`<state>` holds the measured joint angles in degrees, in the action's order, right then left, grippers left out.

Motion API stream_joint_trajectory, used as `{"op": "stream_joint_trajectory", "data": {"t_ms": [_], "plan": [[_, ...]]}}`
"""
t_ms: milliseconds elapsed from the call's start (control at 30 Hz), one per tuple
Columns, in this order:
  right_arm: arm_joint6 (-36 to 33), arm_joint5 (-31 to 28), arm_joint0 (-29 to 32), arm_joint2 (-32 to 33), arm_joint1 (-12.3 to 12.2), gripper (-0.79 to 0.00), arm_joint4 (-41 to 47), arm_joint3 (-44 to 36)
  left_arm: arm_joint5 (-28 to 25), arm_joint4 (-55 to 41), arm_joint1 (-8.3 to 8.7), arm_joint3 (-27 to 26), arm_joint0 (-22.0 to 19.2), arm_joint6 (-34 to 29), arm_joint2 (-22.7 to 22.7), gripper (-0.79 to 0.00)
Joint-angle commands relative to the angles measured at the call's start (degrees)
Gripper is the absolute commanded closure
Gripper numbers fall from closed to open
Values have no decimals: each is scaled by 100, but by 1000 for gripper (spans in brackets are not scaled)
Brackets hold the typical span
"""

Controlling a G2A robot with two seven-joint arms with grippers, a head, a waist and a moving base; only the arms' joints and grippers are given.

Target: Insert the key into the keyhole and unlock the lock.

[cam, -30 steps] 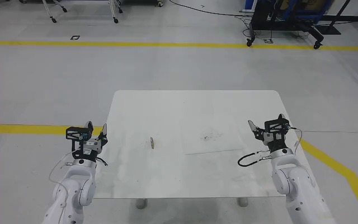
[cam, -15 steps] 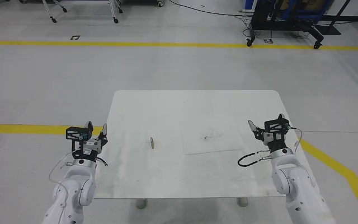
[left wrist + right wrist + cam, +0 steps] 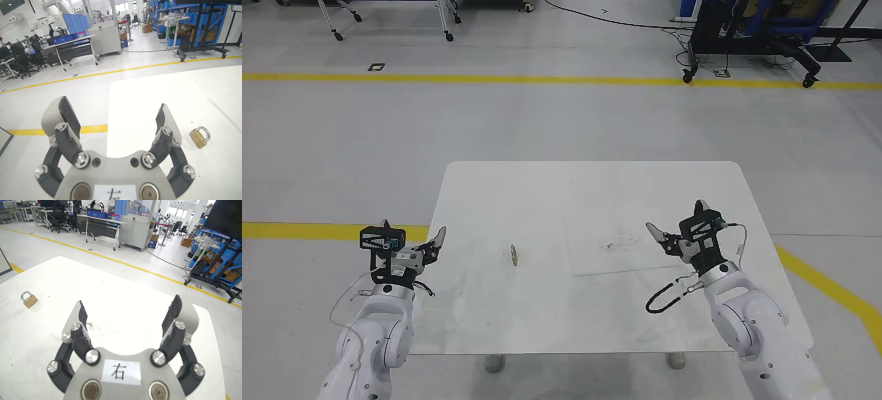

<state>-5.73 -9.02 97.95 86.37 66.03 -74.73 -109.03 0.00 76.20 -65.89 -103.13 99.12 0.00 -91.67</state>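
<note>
Brass lock stands upright on table, left of centre, long axis pointing away, nearer left gripper. Probable key lies just ahead of right gripper. Both jaws wide open, empty.

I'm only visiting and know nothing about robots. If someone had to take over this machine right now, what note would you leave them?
Grippers: the left gripper is open and empty, at the left edge of the white table. The right gripper is open and empty, above the table's right part.
Things: the brass padlock stands on the table nearer the left gripper, its shackle looks closed, and nothing is in it. The small silvery piece beside the right gripper's finger is probably the key, but it is too small to be sure.
Done: nothing has been picked up yet.
Left: grasp the key, steady the padlock, insert the key and turn it.
</note>
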Motion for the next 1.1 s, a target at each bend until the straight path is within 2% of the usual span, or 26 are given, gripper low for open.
{"op": "stream_joint_trajectory", "data": {"t_ms": [0, 33, 133, 233, 400, 433, 467, 500, 533, 600, 633, 667, 700, 867, 1067], "plan": [[-27, -55, -32, -21, -3, -785, -58, -24, 0, 0, 0, 0, 0, 0, 0, -785], [-148, -237, -103, -110, -8, -785, -146, -58, 0, 0, 0, 0, 0, 0, 0, -785], [-529, -1594, -611, -371, -51, -785, 5, 161, 0, 0, 0, 0, 0, 0, 0, -785], [-803, -2880, -1249, -573, -92, -785, 176, 646, 0, 0, 0, 0, 0, 0, 0, -785], [-1014, -4667, -2271, -1046, -135, -785, 44, 1545, 0, 0, 0, 0, 0, 0, 0, -785], [-1007, -4803, -2471, -1129, -133, -785, -34, 1750, 0, 0, 0, 0, 0, 0, 0, -785], [-1029, -4888, -2664, -1238, -124, -723, -135, 1963, 0, 0, 0, 0, 0, 0, 0, -785], [-1096, -4898, -2871, -1380, -117, -579, -334, 2119, 0, 0, 0, 0, 0, 0, 0, -785], [-1095, -4898, -3045, -1532, -104, -576, -499, 2298, 0, 0, 0, 0, 0, 0, 0, -785], [-1014, -4898, -3399, -1836, -87, -483, -754, 2682, 0, 0, 0, 0, 0, 0, 0, -785], [-946, -4898, -3552, -1996, -82, -486, -889, 2867, 0, 0, 0, 0, 0, 0, 0, -785], [-921, -4898, -3711, -2130, -81, -456, -1042, 3069, 0, 0, 0, 0, 0, 0, 0, -785], [-939, -4898, -3863, -2253, -73, -391, -1177, 3272, 0, 0, 0, 0, 0, 0, 0, -785], [-875, -4898, -4495, -3064, -17, -308, -1544, 4065, 0, 0, 0, 0, 0, 0, 0, -785], [-621, -4898, -5142, -3906, 34, -329, -1558, 5053, 0, 0, 0, 0, 0, 0, 0, -785]]}}
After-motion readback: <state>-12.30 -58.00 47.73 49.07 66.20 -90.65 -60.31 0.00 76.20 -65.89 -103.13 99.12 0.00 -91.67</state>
